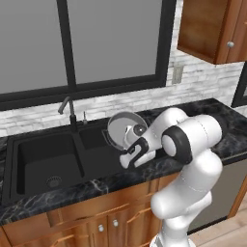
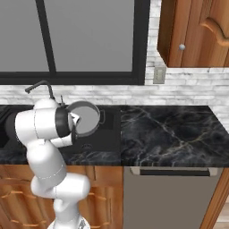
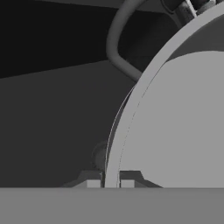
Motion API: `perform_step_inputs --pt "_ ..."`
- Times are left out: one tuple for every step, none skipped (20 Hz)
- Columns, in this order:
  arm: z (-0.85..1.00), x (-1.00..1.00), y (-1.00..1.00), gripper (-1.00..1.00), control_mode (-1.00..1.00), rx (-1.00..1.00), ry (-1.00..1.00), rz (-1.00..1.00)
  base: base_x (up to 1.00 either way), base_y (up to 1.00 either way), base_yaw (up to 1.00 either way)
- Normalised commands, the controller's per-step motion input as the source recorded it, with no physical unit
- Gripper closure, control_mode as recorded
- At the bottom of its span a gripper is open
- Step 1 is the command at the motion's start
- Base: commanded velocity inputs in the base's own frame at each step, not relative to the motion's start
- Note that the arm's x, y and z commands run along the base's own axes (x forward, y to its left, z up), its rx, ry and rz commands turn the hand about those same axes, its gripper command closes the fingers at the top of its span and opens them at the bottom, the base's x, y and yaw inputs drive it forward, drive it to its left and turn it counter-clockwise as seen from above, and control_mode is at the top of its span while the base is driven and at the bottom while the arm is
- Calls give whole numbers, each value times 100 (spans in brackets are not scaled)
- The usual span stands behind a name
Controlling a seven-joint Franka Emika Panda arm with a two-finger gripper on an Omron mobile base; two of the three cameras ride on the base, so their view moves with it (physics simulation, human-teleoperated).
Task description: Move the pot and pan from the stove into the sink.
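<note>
My gripper point(image 3: 110, 183) is shut on the rim of the grey pot point(image 1: 121, 126), a fingertip point(image 3: 127, 182) on each side of the wall. The pot point(image 2: 86, 118) hangs tipped on its side, its open mouth facing out, above the right basin of the black sink point(image 1: 79, 155). One loop handle point(image 3: 114, 43) of the pot point(image 3: 183, 122) curves above the dark basin floor, where a round drain point(image 3: 99, 155) shows. The grey curved faucet point(image 1: 68, 109) stands just left of the pot. The pan and the stove are out of view.
Black marble counter point(image 2: 170, 129) stretches right of the sink point(image 2: 100, 138), with a steel dishwasher front point(image 2: 170, 197) below it. A wooden wall cabinet point(image 2: 197, 31) hangs at the upper right. A dark window and a white brick wall back the sink.
</note>
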Motion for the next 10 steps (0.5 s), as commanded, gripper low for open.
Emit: perform_step_inputs --pt "-14 12 0 100 -100 0 1 -1 0 0 0" --pt "-6 2 0 100 -100 0 0 0 0 0 0" --pt "-3 0 0 100 -100 0 0 0 0 0 0" --pt "-1 0 0 100 -100 0 5 0 0 0 0" --pt "-15 0 0 100 -100 -1 6 0 0 0 0" --pt "-26 0 0 100 -100 -3 10 0 0 0 0" --pt "-29 0 0 100 -100 -3 8 0 0 0 0" --pt "-28 0 0 100 -100 -3 7 0 0 0 0" --pt "-28 0 0 100 -100 -3 6 0 0 0 0" --pt "-26 6 0 100 -100 -3 6 0 0 0 0"
